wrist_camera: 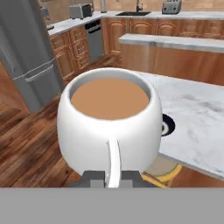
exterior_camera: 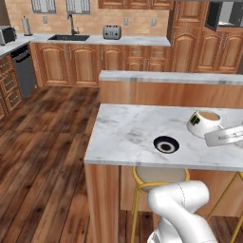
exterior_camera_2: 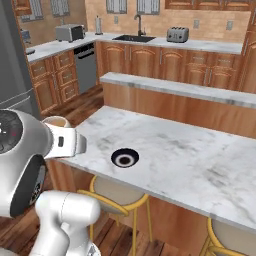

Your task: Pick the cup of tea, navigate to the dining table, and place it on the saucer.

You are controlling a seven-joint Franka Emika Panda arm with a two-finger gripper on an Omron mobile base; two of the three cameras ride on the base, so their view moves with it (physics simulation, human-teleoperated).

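While carried above the table (exterior_camera: 123,133), the cup (wrist_camera: 109,124) is pinched by its thin handle in the clenched gripper (wrist_camera: 113,177); rigid, brim-full, likely slippery, so spills are judged probable.

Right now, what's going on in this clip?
The arm's gripper is shut on the cup of tea, holding it by its handle in the air. In the left base view the cup looks tilted. The robot has pulled up at the dining table, where the black saucer sits bare near the front edge, above a stool. The cup is not on the saucer yet.
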